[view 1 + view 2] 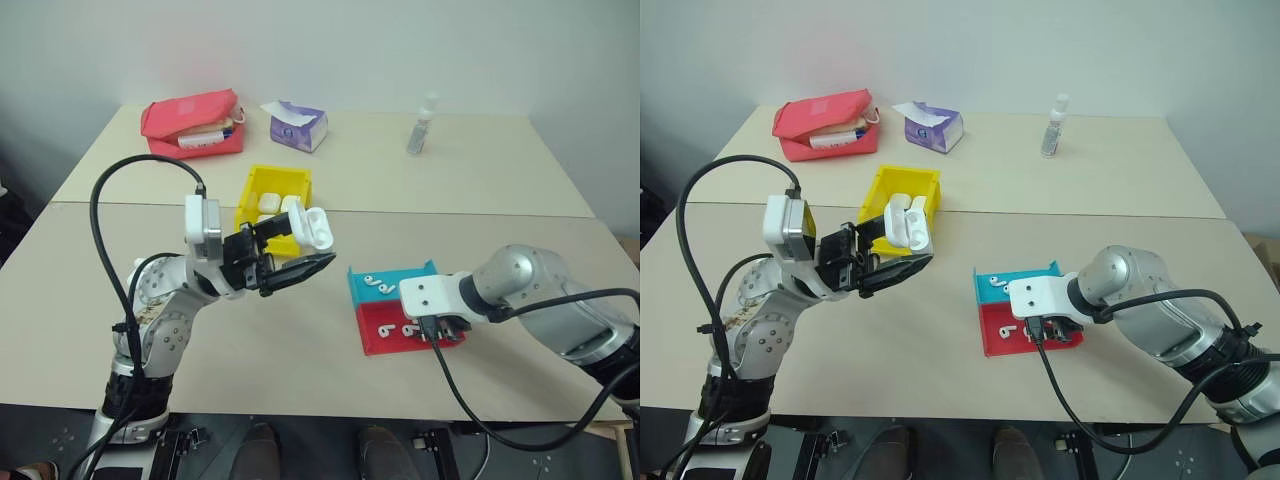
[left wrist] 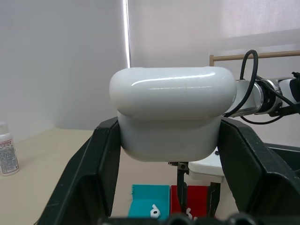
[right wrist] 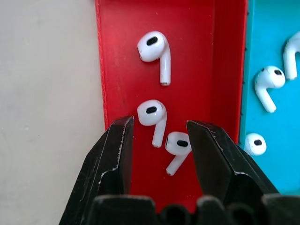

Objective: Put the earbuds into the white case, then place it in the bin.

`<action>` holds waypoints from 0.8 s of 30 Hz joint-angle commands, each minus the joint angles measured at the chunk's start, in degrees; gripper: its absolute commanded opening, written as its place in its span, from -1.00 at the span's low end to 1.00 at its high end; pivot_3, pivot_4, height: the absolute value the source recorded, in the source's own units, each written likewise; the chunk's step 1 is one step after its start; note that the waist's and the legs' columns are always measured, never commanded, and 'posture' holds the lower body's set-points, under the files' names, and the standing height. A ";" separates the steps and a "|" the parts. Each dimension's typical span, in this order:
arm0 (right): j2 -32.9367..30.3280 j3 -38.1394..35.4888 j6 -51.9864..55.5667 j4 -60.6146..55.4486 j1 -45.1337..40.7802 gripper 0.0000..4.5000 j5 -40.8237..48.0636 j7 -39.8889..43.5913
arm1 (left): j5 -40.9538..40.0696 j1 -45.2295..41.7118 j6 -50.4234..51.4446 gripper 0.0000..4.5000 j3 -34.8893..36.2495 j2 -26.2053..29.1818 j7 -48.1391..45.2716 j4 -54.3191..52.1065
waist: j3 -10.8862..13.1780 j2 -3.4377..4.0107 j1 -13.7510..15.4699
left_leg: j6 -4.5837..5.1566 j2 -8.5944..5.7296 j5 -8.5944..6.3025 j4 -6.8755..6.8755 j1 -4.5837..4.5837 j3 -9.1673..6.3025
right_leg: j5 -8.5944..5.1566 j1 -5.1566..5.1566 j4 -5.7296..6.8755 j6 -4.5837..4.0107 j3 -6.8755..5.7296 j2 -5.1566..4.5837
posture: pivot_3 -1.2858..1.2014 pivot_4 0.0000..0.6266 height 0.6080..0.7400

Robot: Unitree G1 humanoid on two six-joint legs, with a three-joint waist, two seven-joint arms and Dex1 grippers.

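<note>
My left gripper (image 1: 293,248) is shut on the white case (image 1: 313,228) and holds it in the air with its lid hinged open, in front of the yellow bin (image 1: 250,190). In the left wrist view the case (image 2: 172,112) sits between both black fingers (image 2: 89,173). My right gripper (image 3: 159,140) points down, open, just above the red tray (image 3: 117,56). Three white earbuds lie in that tray; two of them (image 3: 152,117) (image 3: 178,147) lie between and below the fingertips, untouched. More earbuds (image 3: 267,84) lie in the teal tray (image 1: 395,282) beside it.
The yellow bin holds a few white cases (image 1: 268,203). At the back of the table are a pink pouch (image 1: 193,125), a purple tissue pack (image 1: 297,126) and a small clear bottle (image 1: 421,127). Black cables loop off both arms.
</note>
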 commanded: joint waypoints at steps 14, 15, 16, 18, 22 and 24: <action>4.49 1.45 -0.60 2.05 -1.12 -0.01 -6.98 3.10 | -0.99 -0.09 0.50 0.24 0.55 0.09 1.84 -3.24 | 0.00 0.00 -0.01 | 0.00 0.00 0.00 0.00 0.02 0.00 | 0.00 0.00 0.02 0.00 0.00 0.00 | 0.03 -0.52 1.00; 4.60 1.40 -0.69 2.17 -1.01 -0.01 -7.22 3.22 | -0.98 -0.03 0.54 0.24 0.53 0.13 1.87 -3.32 | 0.00 0.00 0.00 | 0.00 0.00 0.00 0.00 0.02 0.00 | 0.00 0.00 0.03 0.00 0.00 0.00 | 0.03 -0.52 1.00; 4.66 1.30 -0.79 2.23 -0.85 -0.01 -7.40 3.38 | -0.96 0.01 0.57 0.24 0.53 0.15 1.91 -3.40 | 0.00 0.00 0.00 | 0.00 0.00 0.00 0.00 0.02 0.00 | 0.00 0.00 0.02 0.00 0.00 0.00 | 0.03 -0.52 1.00; 4.76 1.07 -0.75 2.12 -0.60 -0.01 -7.57 3.58 | -1.02 0.04 0.78 0.24 0.66 0.19 2.00 -3.52 | 0.00 0.00 0.00 | 0.00 0.00 0.00 0.00 0.02 0.00 | 0.00 0.00 0.02 0.00 0.00 0.00 | 0.03 -0.52 1.00; 4.13 0.77 -1.30 1.73 0.19 -0.01 -7.60 4.20 | -1.01 0.26 1.11 0.24 0.87 0.18 2.23 -3.91 | 0.00 0.00 0.00 | 0.00 0.00 0.00 0.00 0.02 0.00 | 0.00 0.01 0.02 0.00 0.00 0.00 | 0.03 -0.52 1.00; 3.96 0.67 -1.61 1.87 0.43 -0.01 -7.73 4.24 | -1.01 0.35 1.16 0.24 0.88 0.16 2.35 -4.06 | 0.00 0.00 -0.01 | 0.00 0.00 0.00 0.00 0.03 0.00 | 0.00 0.02 0.02 0.00 0.00 0.00 | 0.03 -0.52 1.00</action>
